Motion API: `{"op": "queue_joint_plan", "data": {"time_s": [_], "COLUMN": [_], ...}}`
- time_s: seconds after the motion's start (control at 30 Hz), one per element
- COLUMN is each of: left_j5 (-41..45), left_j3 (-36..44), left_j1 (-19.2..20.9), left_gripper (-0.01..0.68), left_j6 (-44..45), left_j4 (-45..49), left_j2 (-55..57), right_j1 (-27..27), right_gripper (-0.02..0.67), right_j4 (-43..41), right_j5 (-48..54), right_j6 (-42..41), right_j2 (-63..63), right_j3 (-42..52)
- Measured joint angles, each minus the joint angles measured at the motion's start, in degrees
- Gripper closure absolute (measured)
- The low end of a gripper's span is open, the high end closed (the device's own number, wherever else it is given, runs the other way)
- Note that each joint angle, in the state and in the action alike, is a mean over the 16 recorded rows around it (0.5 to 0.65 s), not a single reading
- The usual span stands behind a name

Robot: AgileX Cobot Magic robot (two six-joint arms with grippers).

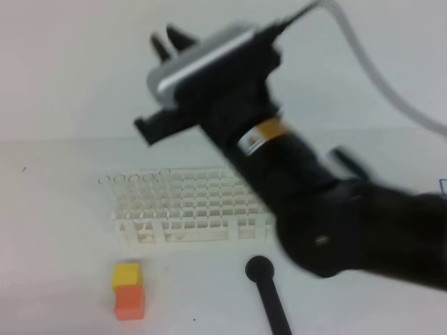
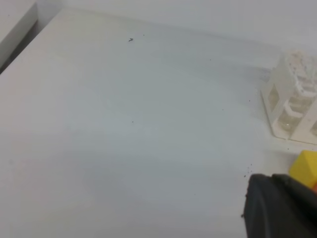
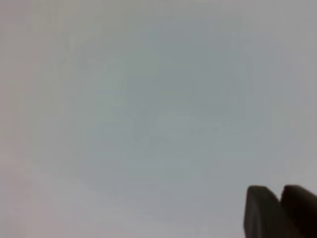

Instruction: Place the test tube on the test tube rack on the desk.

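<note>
The white test tube rack (image 1: 188, 206) stands mid-desk, and its corner shows at the right edge of the left wrist view (image 2: 292, 99). Faint clear round rims (image 1: 133, 179) line the rack's far left edge. They look like test tube tops but are too blurred to be sure. My right gripper (image 1: 170, 40) is raised high above the rack, fingers pointing up and away. Its two dark fingertips (image 3: 262, 210) sit close together against a blank wall, with nothing visible between them. My left gripper (image 2: 280, 206) hangs low over the white desk (image 2: 124, 139) as one dark mass, shut and empty.
A yellow-and-orange block (image 1: 128, 289) sits in front of the rack's left end, also seen as a yellow corner (image 2: 304, 168). A black round-ended rod (image 1: 269, 293) lies at the front centre. The right arm's bulk (image 1: 335, 209) covers the rack's right end.
</note>
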Motion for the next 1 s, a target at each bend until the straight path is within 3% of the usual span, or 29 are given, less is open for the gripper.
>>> {"op": "queue_joint_plan", "data": {"time_s": [0.3, 0.57, 0.77, 1.0], "left_j5": [0.0, -0.1, -0.1, -0.1], "left_j3": [0.0, -0.1, 0.0, 0.0], "left_j1": [0.0, 0.0, 0.0, -0.1], "left_gripper": [0.674, 0.674, 0.674, 0.674], "left_j6": [0.0, 0.0, 0.0, 0.0], "left_j4": [0.0, 0.0, 0.0, 0.0], "left_j2": [0.1, 0.1, 0.1, 0.0], "right_j1": [-0.1, -4.0, -12.5, -27.7], "right_gripper": [0.630, 0.647, 0.649, 0.650], "right_j4": [-10.5, -21.1, -22.1, -18.0], "right_j5": [15.7, 33.6, 42.0, 43.9], "right_j6": [-10.1, -11.6, -11.7, -11.7], "right_j2": [-21.9, -36.7, -45.4, -58.0], "right_j3": [2.2, 6.2, 14.7, 32.0]}}
